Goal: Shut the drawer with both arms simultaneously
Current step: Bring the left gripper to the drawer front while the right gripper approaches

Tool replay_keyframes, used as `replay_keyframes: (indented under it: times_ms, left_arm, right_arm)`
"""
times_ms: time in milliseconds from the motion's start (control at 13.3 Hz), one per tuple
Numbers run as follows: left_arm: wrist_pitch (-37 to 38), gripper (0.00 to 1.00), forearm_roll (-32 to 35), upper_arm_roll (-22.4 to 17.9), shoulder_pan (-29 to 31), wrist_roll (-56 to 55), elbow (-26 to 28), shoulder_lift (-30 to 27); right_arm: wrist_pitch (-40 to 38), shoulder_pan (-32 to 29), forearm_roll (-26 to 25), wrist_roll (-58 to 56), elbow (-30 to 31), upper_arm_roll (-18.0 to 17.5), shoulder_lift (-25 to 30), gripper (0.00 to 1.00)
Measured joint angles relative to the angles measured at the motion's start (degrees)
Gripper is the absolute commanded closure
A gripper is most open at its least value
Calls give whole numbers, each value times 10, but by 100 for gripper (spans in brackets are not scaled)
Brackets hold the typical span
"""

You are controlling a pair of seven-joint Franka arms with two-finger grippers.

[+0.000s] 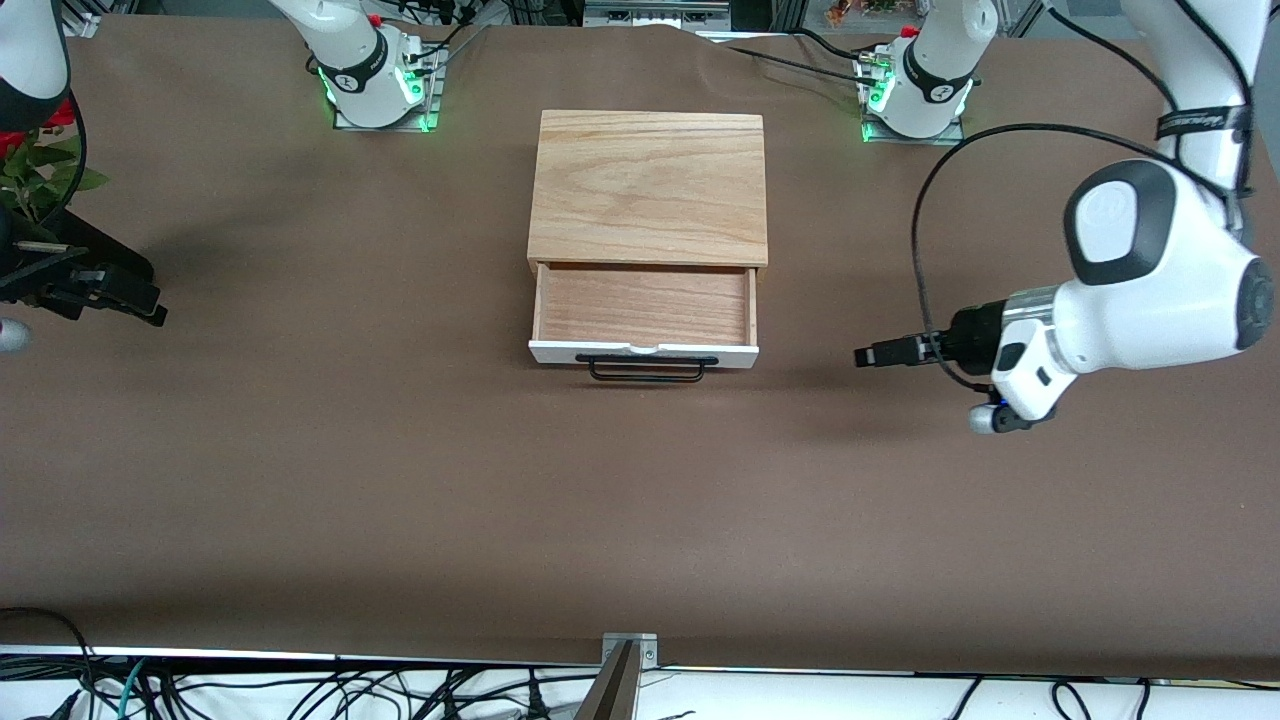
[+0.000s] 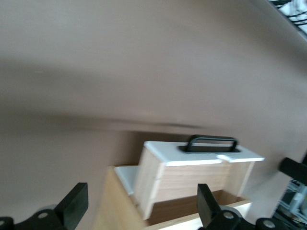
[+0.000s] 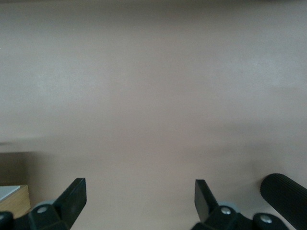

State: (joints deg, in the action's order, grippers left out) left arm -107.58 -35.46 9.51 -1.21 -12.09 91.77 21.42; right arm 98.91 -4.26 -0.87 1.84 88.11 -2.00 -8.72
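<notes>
The drawer point(image 1: 643, 305) stands pulled out of the oak casing point(image 1: 648, 185), showing its reddish-brown bottom, white front panel point(image 1: 643, 350) and black wire handle point(image 1: 645, 370). My left gripper point(image 1: 865, 356) is open and empty. It hangs tilted downward over the bare table toward the left arm's end and points at the drawer, well apart from it. The left wrist view shows the drawer point(image 2: 192, 172) and its handle point(image 2: 212, 143) ahead of the left gripper's right-hand finger. My right gripper point(image 1: 150, 305) is open and empty over the table at the right arm's end. In its own wrist view the right gripper point(image 3: 139, 191) faces bare tabletop.
The arm bases point(image 1: 375, 75) point(image 1: 920, 85) stand either side of the casing. A plant with red flowers point(image 1: 40, 160) sits at the right arm's end. A black cable point(image 1: 925, 220) loops above the left gripper. A metal clamp point(image 1: 625, 650) sits on the table's near edge.
</notes>
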Motion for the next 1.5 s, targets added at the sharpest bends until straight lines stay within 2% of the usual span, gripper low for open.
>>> replay_keyframes:
  times_ms: [150, 375, 750, 1125, 1500]
  left_arm:
    - [-47, 0, -24, 1, -34, -1, 0, 17]
    - [-79, 0, -24, 2, -73, 0, -7, 53]
    - [-100, 0, -24, 2, -113, 0, -87, 125]
    - [-137, 0, 45, 1, -140, 1, -106, 165]
    - [-128, 0, 48, 1, -153, 1, -96, 176]
  right_arm:
    - [0, 5, 0, 1, 0, -1, -2, 0]
    - [5, 27, 0, 2, 0, -2, -24, 0]
    - [35, 72, 18, 4, 1, -3, -85, 0]
    - [112, 142, 38, 6, 1, -5, -143, 0]
    - [148, 194, 149, 7, -7, -5, -178, 0]
